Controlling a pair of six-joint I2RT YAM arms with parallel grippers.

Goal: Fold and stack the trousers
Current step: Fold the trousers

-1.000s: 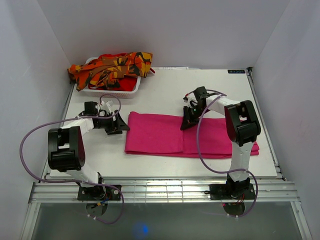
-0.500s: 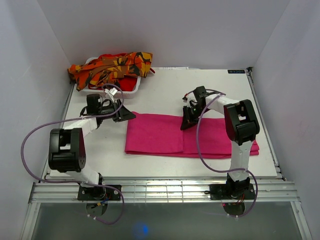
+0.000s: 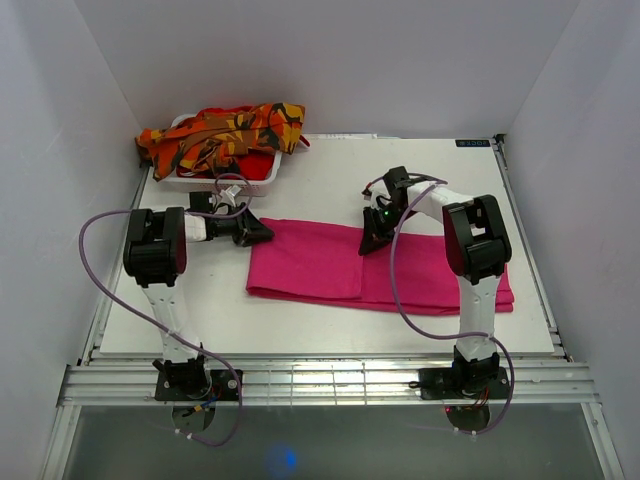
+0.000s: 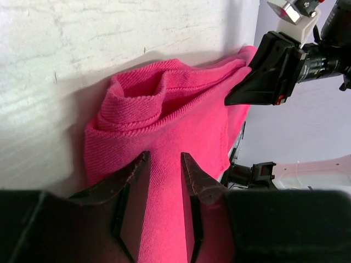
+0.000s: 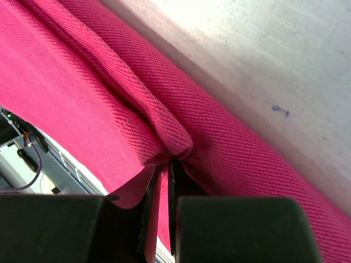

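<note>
The job looks early. The pink trousers [image 3: 330, 268] lie flat on the table [image 3: 330, 180] in a long band, already doubled lengthwise it seems, with a layer edge showing across the middle, but not yet folded short. The camo trousers [image 3: 225, 133] sit heaped on the basket [image 3: 240, 183] at the far left, unfolded, so by my reckoning most of the work remains: finish the pink pair, fold the camo pair, then stack one on the other. The right gripper [image 3: 368, 243] sits at the far edge of the pink band, its fingers [image 5: 151, 200] nearly together on a pinched ridge of pink cloth. The left gripper [image 3: 262, 232] is at the band's far left corner. Its fingers [image 4: 134, 181] stand partway apart with pink cloth filling the gap, and whether they actually pinch it I cannot tell.
</note>
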